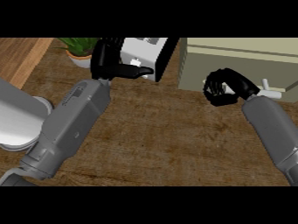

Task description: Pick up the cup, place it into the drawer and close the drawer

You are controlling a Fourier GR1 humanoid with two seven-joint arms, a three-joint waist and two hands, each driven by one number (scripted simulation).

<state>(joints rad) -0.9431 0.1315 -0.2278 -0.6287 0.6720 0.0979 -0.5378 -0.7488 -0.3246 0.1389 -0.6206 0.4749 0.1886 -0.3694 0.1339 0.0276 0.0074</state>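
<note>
A pale cup shows partly in the head view. My right hand (223,89) has its fingers curled, and the cup shows partly inside the curl. It sits against the front of a beige drawer cabinet (248,65) at the upper right, just left of a white handle (272,92). My left hand (112,61) is open at the top centre, fingers pointing up and thumb sticking out to the right. It is in front of a white appliance (144,50).
The white appliance has a black side panel (167,57). A potted plant (80,50) stands at the back left. A large white cylindrical object (6,113) lies at the left edge. Brown wooden counter (157,131) spreads between the forearms.
</note>
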